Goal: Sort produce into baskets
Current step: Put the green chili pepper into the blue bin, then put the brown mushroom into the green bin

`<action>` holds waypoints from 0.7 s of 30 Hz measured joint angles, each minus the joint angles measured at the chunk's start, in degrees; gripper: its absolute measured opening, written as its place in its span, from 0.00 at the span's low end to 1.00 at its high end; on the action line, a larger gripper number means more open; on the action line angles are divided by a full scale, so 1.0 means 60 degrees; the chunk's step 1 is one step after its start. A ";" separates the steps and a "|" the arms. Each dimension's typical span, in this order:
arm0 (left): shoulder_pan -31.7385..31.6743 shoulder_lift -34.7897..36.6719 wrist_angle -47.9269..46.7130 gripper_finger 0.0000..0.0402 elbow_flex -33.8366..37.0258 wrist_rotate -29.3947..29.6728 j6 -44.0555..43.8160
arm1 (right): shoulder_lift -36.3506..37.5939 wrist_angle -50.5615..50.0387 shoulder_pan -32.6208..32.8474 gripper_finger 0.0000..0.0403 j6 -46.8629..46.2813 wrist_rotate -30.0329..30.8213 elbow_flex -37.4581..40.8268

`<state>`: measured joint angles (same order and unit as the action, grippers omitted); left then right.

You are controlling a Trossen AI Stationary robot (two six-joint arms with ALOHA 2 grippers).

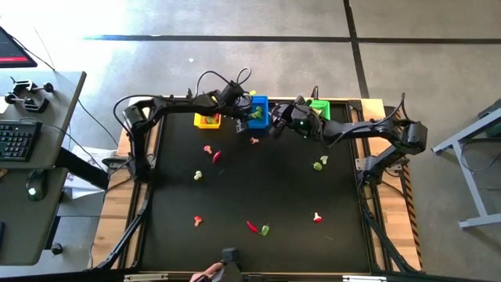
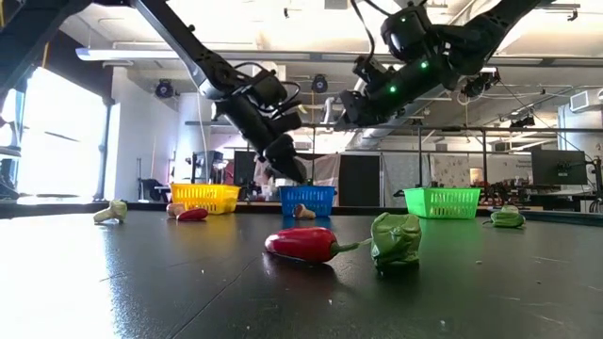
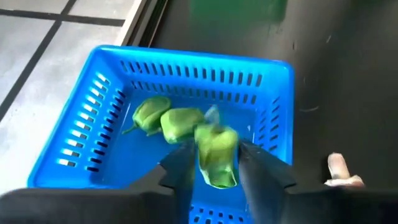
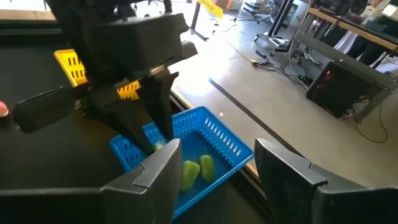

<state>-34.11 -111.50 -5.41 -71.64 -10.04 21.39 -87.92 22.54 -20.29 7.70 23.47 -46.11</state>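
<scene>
Left gripper (image 3: 214, 167) hangs over the blue basket (image 1: 259, 104) at 12 o'clock on the table (image 1: 258, 188), its fingers (image 3: 180, 168) parted on either side of a green piece (image 3: 216, 155); whether they press it or have let go cannot be told. Two more green pieces (image 3: 168, 118) lie inside the blue basket. Right gripper (image 4: 214, 171) hovers just beside the same basket toward 1 o'clock, jaws open and empty, above table height.

Yellow basket (image 1: 207, 120) stands a short gap from the blue one on its 9 o'clock side; green basket (image 1: 320, 106) stands farther toward 1 o'clock, behind the right arm.

Loose produce on the table: a chilli (image 1: 216, 156) and a mushroom (image 1: 207, 148) toward 10 o'clock; a green piece (image 1: 319, 163) toward 2 o'clock; a mushroom (image 1: 198, 221) at 7 o'clock; a chilli (image 2: 303, 244) just beside a green piece (image 2: 396, 241) at 6 o'clock; a mushroom (image 1: 317, 218) at 5 o'clock.
</scene>
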 joint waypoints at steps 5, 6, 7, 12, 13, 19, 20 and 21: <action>-0.0034 0.0004 0.0195 0.37 0.0000 0.0011 -0.0019 | 0.0000 -0.0214 0.0000 0.48 0.0015 0.0010 0.0000; -0.0037 0.0004 0.0212 0.38 0.0000 0.0013 -0.0019 | 0.0000 -0.0244 0.0000 0.48 0.0016 0.0010 0.0000; -0.0055 0.0004 0.0216 0.38 0.0000 0.0014 -0.0030 | 0.0000 -0.0270 0.0000 0.48 0.0013 0.0013 0.0000; -0.0135 0.0394 0.1262 0.28 0.0738 0.0042 -0.0274 | 0.0000 -0.0460 -0.0015 0.48 0.0009 0.0012 0.0000; -0.0135 0.0559 0.1687 0.25 0.1006 0.0042 -0.0350 | 0.0000 -0.0477 -0.0015 0.48 0.0009 0.0007 0.0000; -0.0076 0.1894 0.3853 0.05 0.2833 -0.0248 -0.0813 | -0.0004 -0.0448 -0.0015 0.37 -0.0228 -0.0693 0.0000; -0.0040 0.2161 0.4144 0.02 0.3161 -0.0252 -0.0913 | -0.0005 -0.0446 -0.0015 0.32 -0.0287 -0.0909 0.0000; -0.0002 0.2426 0.4528 0.01 0.3488 -0.0263 -0.1009 | -0.0024 -0.0421 -0.0015 0.27 -0.0411 -0.1070 0.0000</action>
<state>-34.12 -96.95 21.75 -50.71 -11.62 15.34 -88.07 20.02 -20.38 5.23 17.05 -46.11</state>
